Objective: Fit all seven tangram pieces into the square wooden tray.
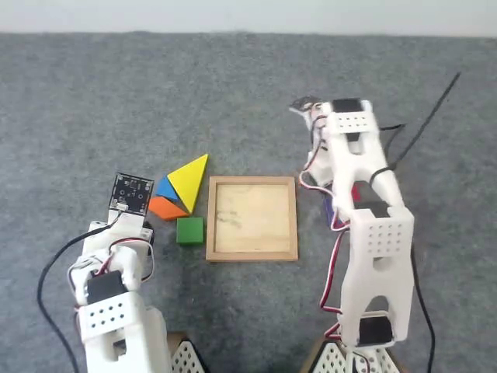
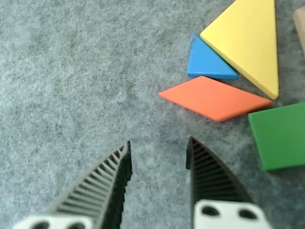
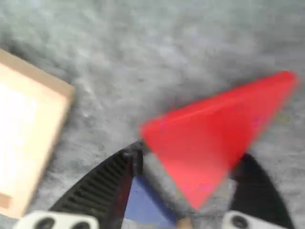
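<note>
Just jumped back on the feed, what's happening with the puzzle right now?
Nothing is in the wooden tray yet. The right gripper is open around a red triangle just off one side of the tray, down at the carpet, with a bluish piece lying beside it. The left gripper hangs open over the carpet on the tray's other side, close to the orange parallelogram. The blue triangle, yellow triangle and green square lie there too, untouched.
</note>
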You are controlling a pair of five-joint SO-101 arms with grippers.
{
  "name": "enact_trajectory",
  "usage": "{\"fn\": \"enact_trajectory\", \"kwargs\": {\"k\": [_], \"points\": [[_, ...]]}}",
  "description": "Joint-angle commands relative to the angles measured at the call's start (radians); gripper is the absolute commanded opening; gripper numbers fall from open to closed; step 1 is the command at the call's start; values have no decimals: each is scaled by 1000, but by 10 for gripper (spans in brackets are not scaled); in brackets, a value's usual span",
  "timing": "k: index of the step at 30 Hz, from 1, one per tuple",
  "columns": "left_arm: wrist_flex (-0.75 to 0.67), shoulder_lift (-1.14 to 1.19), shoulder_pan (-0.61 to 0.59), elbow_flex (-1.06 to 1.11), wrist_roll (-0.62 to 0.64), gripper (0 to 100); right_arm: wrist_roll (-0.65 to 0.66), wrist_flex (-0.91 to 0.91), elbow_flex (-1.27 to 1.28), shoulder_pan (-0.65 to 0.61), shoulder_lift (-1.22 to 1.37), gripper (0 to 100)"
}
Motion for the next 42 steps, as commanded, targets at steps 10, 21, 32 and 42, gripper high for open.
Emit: {"fn": "enact_trajectory", "kwargs": {"k": [10, 21, 32, 42], "points": [[-26, -23, -2, -10, -9, 179, -241, -31, -20, -62, 2, 303], [-26, -23, -2, -10, -9, 179, -302, -35, -35, -61, 4, 288], [-26, -23, -2, -10, -9, 180, -387, -35, -38, -85, -8, 413], [-26, -23, -2, -10, -8, 180, -585, -16, -183, -93, 88, 456]]}}
